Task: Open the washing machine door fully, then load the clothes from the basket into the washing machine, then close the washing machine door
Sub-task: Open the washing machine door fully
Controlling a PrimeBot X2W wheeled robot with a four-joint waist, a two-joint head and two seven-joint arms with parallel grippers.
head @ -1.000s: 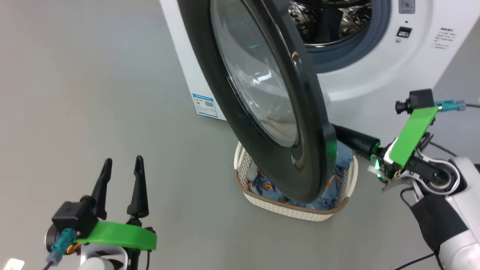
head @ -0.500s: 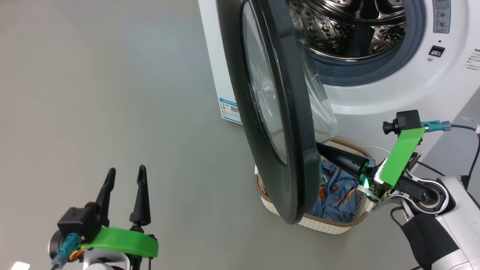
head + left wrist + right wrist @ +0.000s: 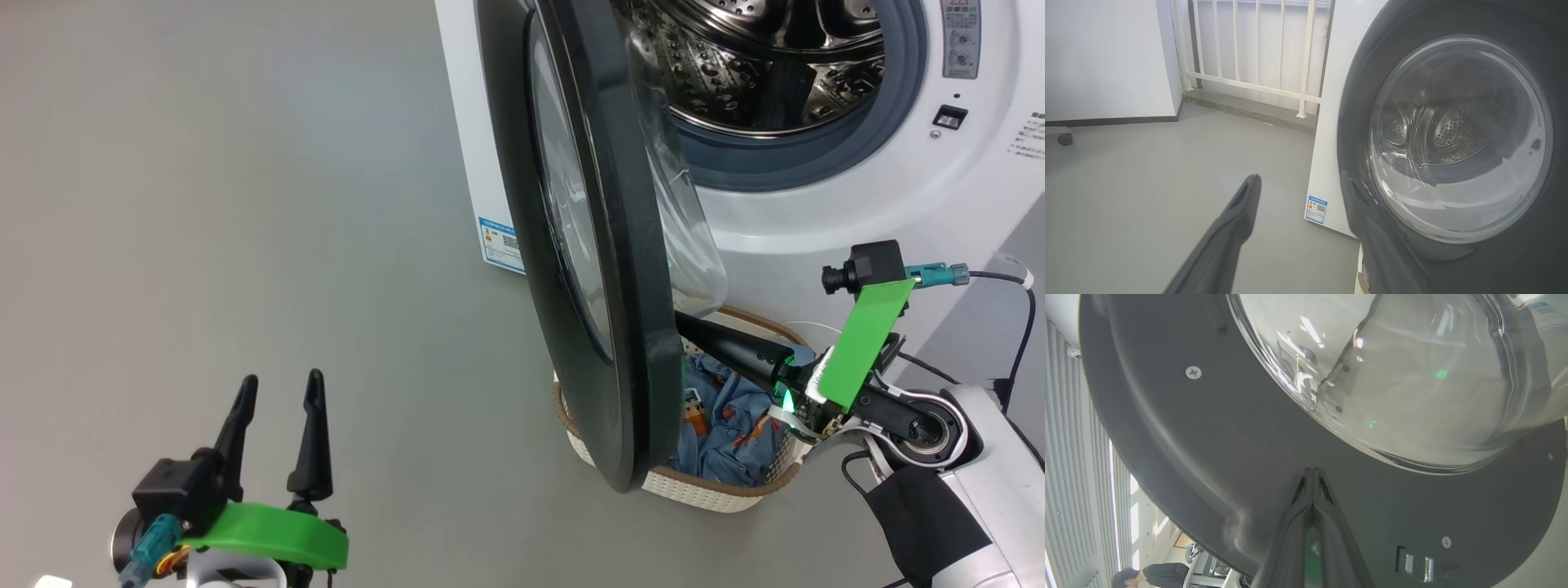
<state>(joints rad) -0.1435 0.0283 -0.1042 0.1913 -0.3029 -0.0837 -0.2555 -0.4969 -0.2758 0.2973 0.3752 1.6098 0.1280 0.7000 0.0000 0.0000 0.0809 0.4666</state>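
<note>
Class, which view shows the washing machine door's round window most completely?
The left wrist view: the washing machine door faces it, so the whole window shows. The head view catches the door nearly edge-on. The right wrist view shows its inner side close up, dome cropped.

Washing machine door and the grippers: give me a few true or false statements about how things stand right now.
1. The door is shut against the washer. False: it stands open, with the drum exposed.
2. The right gripper has its fingers closed, tips at the door's inner face. True.
3. The left gripper holds a garment. False: it is open and empty, above the floor.
4. The clothes lie in the basket. True.
</note>
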